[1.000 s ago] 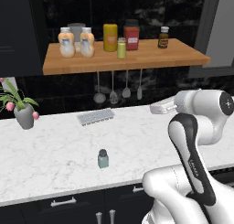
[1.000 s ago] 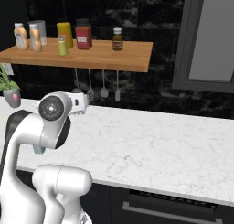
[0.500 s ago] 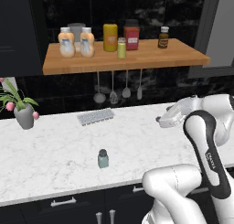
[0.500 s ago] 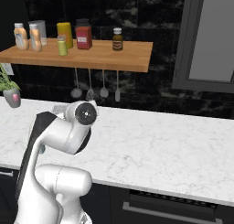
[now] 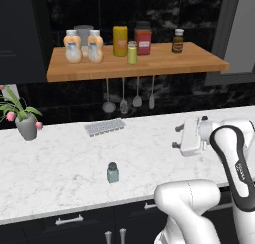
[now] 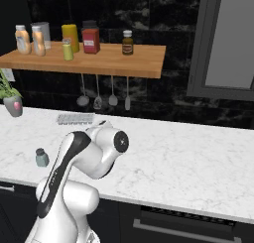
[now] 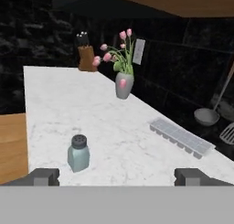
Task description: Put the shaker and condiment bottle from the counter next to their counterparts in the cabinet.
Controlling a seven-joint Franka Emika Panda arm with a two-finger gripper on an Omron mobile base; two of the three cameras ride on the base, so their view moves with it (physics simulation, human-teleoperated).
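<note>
The jaws (image 7: 116, 176) stand wide open and empty, aimed along the tabletop (image 5: 149, 153) toward the shaker (image 5: 112, 173), which stands upright near the front edge, likely lined up for a grasp. Two orange bottles (image 5: 83, 46) stand together at the left end of the cabinet (image 5: 164, 64), so the bottle part looks done.

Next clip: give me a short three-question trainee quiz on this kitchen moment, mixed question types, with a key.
1. True or false: the teal shaker stands on the wooden shelf.
2. How many squat orange bottles are on the shelf? A) none B) one C) two
3. Fill in: the gripper hangs over the counter with its jaws ____.

Key
1. False: it stands upright on the counter, in front of the grey tray.
2. C: two stand side by side at the shelf's left end, with the yellow-green shaker further right.
3. Open: the fingers are spread wide, with nothing between them.
</note>
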